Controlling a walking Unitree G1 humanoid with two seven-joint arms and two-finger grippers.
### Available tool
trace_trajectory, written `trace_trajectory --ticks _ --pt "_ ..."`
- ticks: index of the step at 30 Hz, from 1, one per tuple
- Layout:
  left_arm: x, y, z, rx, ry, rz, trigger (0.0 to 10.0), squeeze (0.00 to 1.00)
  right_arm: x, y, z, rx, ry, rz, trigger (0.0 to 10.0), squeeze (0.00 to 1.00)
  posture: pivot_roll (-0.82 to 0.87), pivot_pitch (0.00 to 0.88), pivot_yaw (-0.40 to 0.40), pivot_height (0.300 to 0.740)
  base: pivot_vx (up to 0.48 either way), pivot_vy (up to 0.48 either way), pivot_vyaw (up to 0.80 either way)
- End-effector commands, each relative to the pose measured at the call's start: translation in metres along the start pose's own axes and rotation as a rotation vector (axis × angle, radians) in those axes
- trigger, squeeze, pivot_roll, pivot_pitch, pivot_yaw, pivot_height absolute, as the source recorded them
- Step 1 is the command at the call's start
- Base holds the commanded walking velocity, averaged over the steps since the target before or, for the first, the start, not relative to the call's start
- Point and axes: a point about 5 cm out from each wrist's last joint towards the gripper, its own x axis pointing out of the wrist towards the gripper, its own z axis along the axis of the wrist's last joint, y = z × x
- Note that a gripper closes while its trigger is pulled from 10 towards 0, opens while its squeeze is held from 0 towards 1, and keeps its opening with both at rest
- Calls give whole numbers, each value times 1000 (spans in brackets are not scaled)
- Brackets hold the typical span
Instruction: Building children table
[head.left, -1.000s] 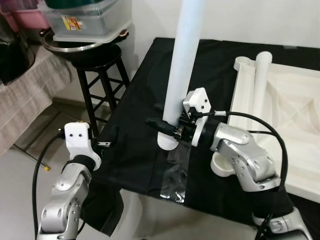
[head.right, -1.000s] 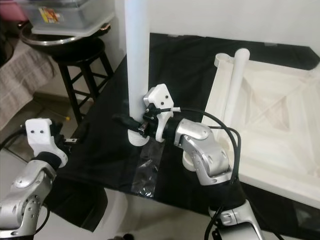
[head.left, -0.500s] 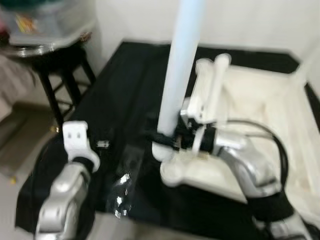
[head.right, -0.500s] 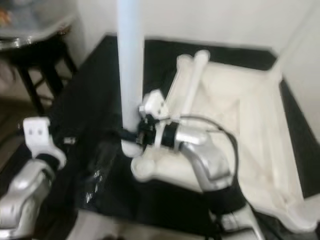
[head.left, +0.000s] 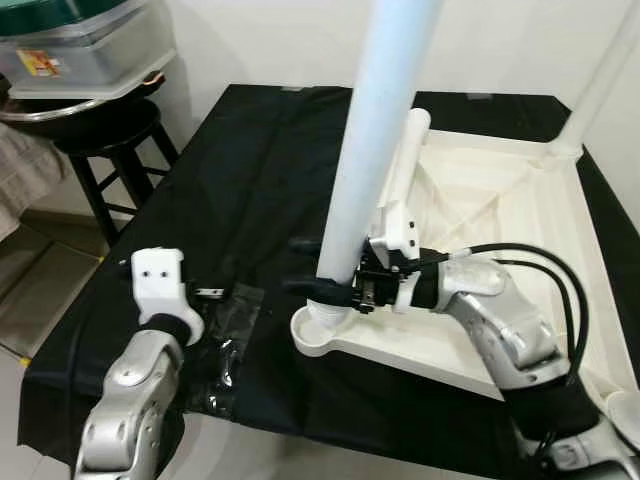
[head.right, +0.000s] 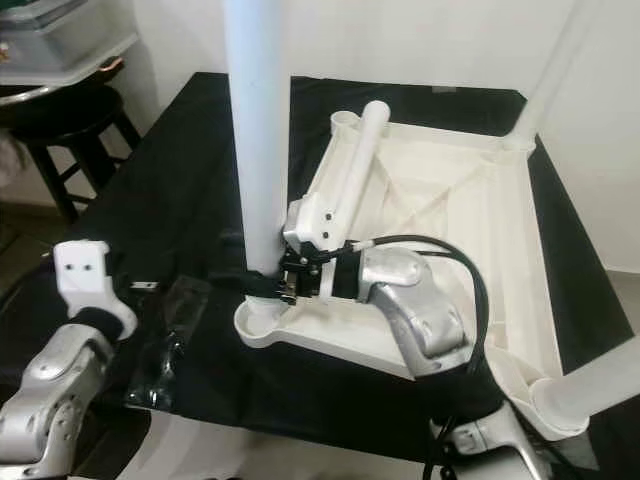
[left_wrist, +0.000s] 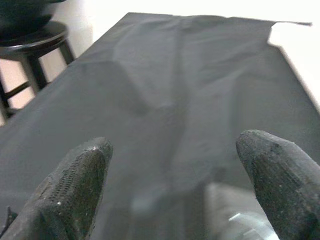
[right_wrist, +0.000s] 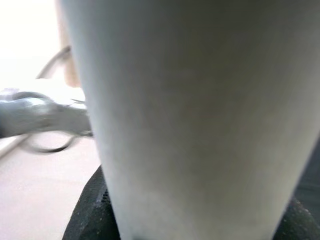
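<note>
A long white table leg (head.left: 372, 140) is held upright, my right gripper (head.left: 310, 288) shut on it near its lower end. That end is above the round corner socket (head.left: 318, 338) of the upturned white tabletop (head.left: 520, 215) on the black cloth. A second leg (head.left: 405, 165) lies across the tabletop, and a third (head.left: 602, 75) rises from its far right corner. In the right wrist view the held leg (right_wrist: 190, 115) is close up. My left gripper (left_wrist: 175, 185) hovers open over the cloth at the table's left front, its fingers (left_wrist: 75, 190) wide apart with nothing between them.
A crumpled clear plastic bag (head.left: 225, 340) lies on the cloth (head.left: 250, 170) by my left gripper. A black stool (head.left: 95, 135) at the left carries a metal bowl and a plastic box (head.left: 85, 50). Another white leg (head.right: 600, 385) juts out at the near right corner.
The camera has swung right. The held leg's lower end was over the cloth left of the corner socket; it now is above the socket. My left gripper has stayed open.
</note>
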Motion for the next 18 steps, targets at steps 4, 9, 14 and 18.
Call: trace_trajectory --ticks 4,9,14,18 --pt "-7 9 5 48 3 19 10000 0 -15 3 7 40 6 194 10000 0 7 294 -1 740 0 0 0" --pt "-16 20 10 82 9 38 10000 0 -18 -4 16 4 24 279 10000 0 24 336 2 740 0 0 0" --pt "-22 21 15 94 7 33 10000 0 -14 -5 21 -9 39 397 10000 0 49 382 -3 740 0 0 0" --pt "-24 19 21 99 -8 16 10000 0 -10 -6 22 1 44 449 10000 0 57 390 -9 740 0 0 0"
